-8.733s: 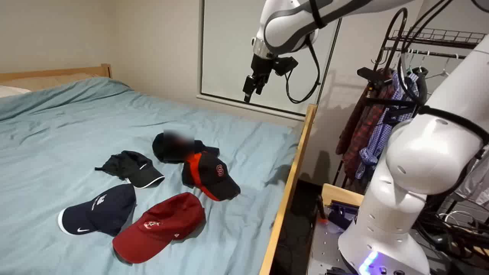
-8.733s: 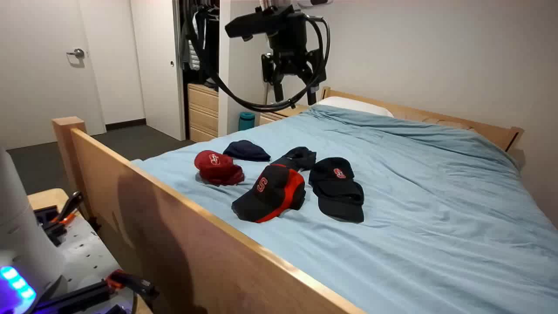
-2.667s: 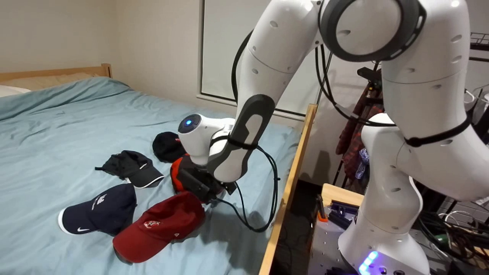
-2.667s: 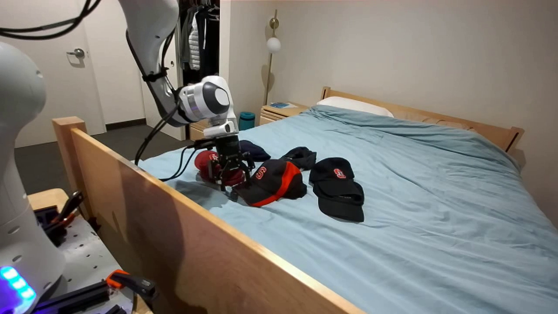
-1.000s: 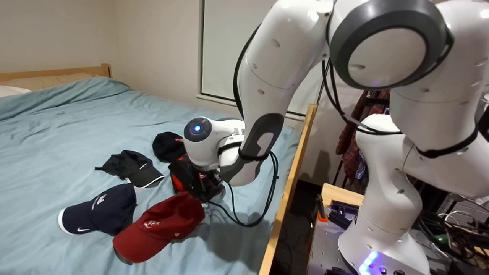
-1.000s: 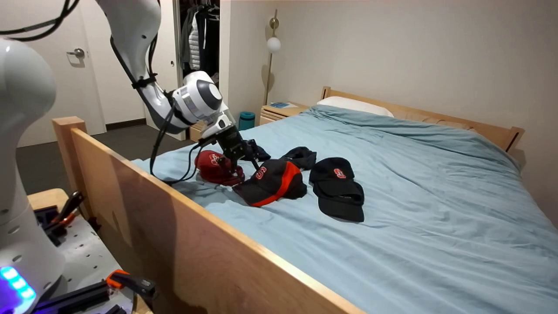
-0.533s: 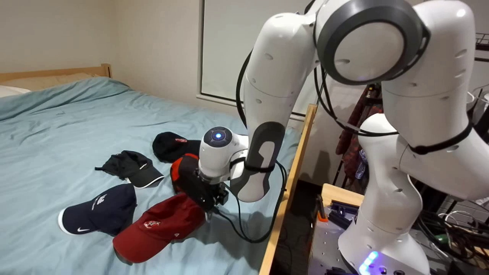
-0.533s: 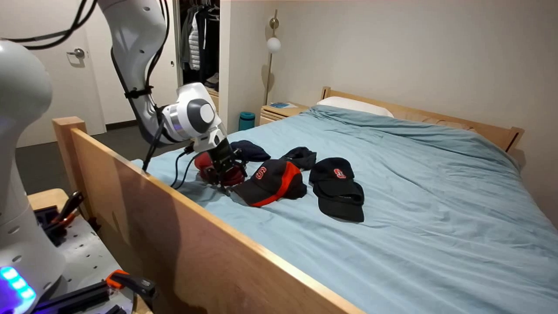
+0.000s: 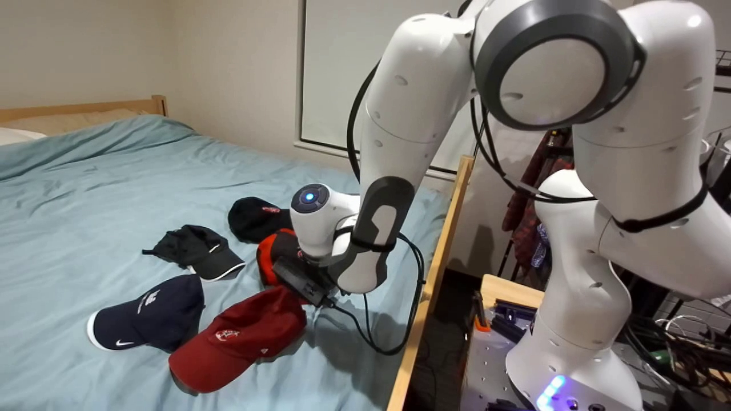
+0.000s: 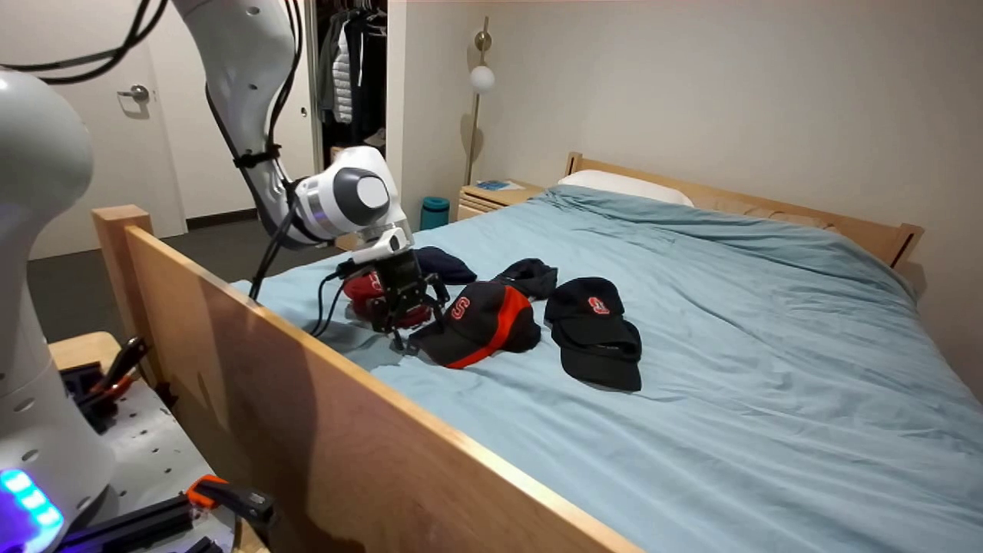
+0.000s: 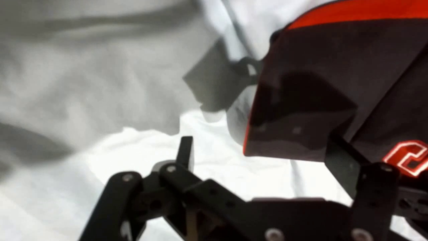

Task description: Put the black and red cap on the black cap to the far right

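Our gripper (image 11: 262,149), spread wide, holds nothing; we must still put the red-black cap (image 10: 478,324) on the black cap (image 10: 590,326) at 3 o'clock

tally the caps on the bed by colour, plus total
Black: 3 (white-edged cap; overlapping pair, judged as 2 by its two brims)
Black and red cap: 1
Dark red cap: 1
Navy cap: 1
Total: 6
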